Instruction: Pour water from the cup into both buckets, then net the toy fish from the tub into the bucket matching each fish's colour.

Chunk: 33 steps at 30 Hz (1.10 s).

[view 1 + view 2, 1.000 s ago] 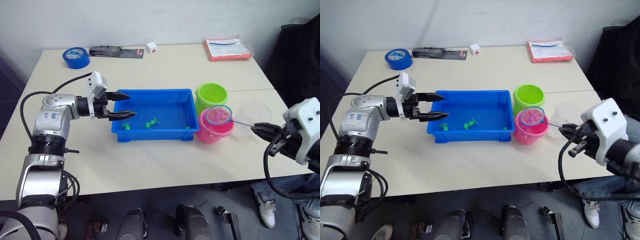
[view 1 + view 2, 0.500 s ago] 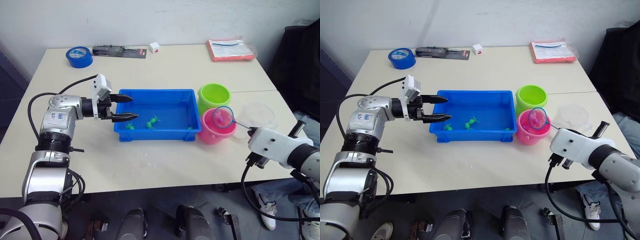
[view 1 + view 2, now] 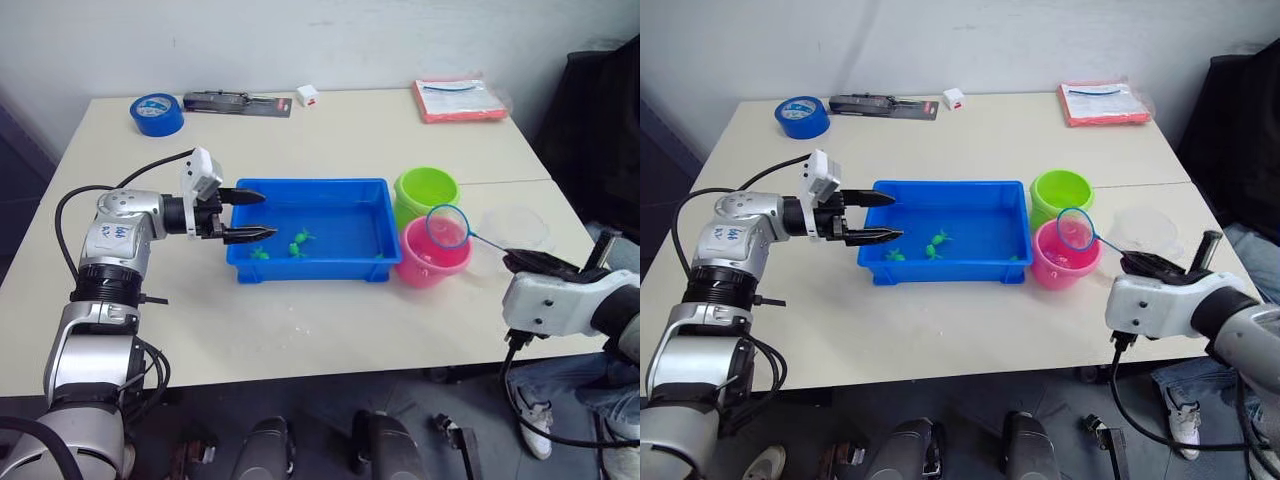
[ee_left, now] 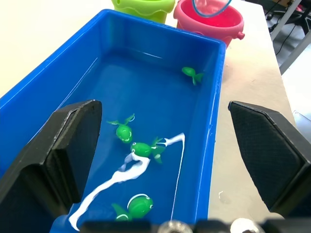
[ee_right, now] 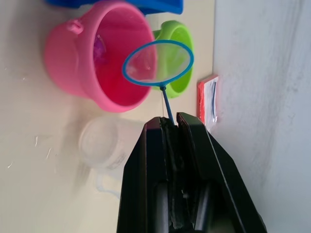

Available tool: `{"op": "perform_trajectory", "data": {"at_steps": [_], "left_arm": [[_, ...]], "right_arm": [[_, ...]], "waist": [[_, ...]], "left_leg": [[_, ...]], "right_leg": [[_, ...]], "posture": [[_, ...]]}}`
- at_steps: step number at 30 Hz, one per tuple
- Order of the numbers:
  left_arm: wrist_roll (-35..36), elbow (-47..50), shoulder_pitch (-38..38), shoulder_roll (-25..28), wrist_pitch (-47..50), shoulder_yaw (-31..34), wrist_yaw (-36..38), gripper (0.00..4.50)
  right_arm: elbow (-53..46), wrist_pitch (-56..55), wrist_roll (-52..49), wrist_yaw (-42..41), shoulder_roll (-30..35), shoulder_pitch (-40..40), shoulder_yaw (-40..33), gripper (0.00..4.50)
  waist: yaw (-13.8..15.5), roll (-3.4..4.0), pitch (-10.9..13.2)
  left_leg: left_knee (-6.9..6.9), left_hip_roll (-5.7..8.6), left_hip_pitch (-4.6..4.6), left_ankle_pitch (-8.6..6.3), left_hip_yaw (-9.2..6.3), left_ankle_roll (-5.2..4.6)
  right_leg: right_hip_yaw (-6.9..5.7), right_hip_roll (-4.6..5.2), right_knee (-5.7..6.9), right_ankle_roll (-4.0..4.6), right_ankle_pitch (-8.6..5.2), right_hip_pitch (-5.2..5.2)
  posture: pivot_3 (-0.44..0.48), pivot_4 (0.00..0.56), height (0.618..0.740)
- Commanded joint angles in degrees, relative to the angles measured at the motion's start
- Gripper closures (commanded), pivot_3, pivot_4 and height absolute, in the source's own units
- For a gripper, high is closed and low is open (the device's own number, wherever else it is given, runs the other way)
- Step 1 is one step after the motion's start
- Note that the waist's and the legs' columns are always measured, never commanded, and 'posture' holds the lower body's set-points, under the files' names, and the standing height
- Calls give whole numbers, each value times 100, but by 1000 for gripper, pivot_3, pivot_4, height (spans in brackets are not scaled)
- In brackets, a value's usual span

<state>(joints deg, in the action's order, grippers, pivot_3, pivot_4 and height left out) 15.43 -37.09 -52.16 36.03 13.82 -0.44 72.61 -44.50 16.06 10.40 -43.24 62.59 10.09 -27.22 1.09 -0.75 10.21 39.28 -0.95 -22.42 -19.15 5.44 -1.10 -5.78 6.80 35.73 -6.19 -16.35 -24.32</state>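
R gripper point(image 5: 169, 127) clamped on thin handle of small blue-ringed scoop net point(image 3: 447, 226); ring hangs above pink round plastic bucket point(image 3: 432, 256), mesh looks empty. Pink shapes inside pink bucket, prob. fish. Lime green round plastic bucket point(image 3: 425, 190) just behind it, touching. Clear plastic measuring cup point(image 3: 516, 229) on table point(image 3: 330, 310) beside pink bucket. L gripper point(image 3: 251, 214) fingers apart, holding nothing, at L end of shallow bright blue rectangular tub point(image 3: 309, 231). Four tiny green toy fish point(image 4: 146, 148) in tub.
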Motion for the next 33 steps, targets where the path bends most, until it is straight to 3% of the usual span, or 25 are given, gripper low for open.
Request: {"op": "perform_trajectory", "data": {"at_steps": [1, 4, 9, 15, 22, 33], "left_arm": [[60, 78, 3, 151, -2, 218, -37, 18], [93, 236, 137, 261, 106, 304, -80, 18], [238, 873, 644, 579, 581, 440, -6, 18], [509, 1780, 1182, 794, 1095, 637, -82, 18], [638, 2308, 1518, 860, 1328, 680, -241, 18], [632, 2484, 1513, 771, 1354, 606, -320, 18]], "right_arm": [[-111, 367, -500, -261, 115, -638, -93, 3718], [71, 584, -786, -291, 167, -1431, 448, 3718], [797, 381, -726, -432, -13, -2820, 2090, 3718], [2038, -923, 63, -695, -223, -3913, 3548, 3718], [2872, -2038, 795, -786, -398, -4518, 4130, 3718], [3459, -3097, 1819, -732, -457, -4711, 4359, 3718]], "waist": [[-10, 0, 0], [-47, 0, 0], [-126, -2, -1], [-113, -2, -1], [-130, -2, -1], [-129, -1, -1]], "left_leg": [[0, -3, 3, 0, -1, 0], [-2, -7, 4, 0, -1, 0], [-1, -8, 5, 0, -2, 0], [0, -6, 2, 0, -1, 0], [3, -5, 1, 0, -1, 0], [3, -7, 2, 0, 2, 1]], "right_leg": [[0, -3, 1, 0, 0, 1], [2, -6, -1, 0, 0, 2], [3, -4, 1, 0, 0, 2], [3, -1, 4, 1, 0, 0], [2, 4, 8, 1, 0, -1], [2, 3, 9, 1, 0, -1]], "posture": [[0, 150, 737], [0, 150, 737], [0, 150, 737], [0, 150, 737], [0, 150, 737], [0, 150, 737]]}}
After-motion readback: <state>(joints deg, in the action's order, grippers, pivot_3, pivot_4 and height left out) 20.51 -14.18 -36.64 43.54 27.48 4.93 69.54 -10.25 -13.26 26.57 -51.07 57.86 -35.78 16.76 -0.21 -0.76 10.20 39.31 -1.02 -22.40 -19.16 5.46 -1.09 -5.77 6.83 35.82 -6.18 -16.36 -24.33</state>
